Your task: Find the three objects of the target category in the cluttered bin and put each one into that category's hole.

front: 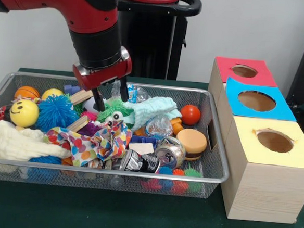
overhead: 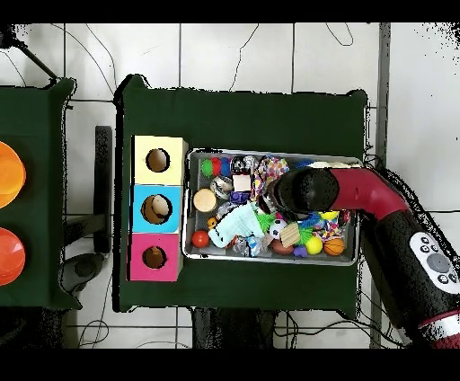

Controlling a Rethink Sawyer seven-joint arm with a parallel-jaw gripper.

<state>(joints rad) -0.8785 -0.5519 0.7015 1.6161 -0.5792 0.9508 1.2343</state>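
The task looks barely begun: the claw [front: 110, 94] hangs spread and empty just above the clutter in the mesh bin [front: 218, 150], while in the overhead view something pale seems to lie inside the blue box's hole [overhead: 158, 208].

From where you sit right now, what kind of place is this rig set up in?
Most likely a robotics lab bench, not a home. A wire mesh bin of mixed toys sits on a green-covered table beside three wooden boxes with colour-topped holes. The gripper hangs open above the clutter, and cables trail over the tiled floor.
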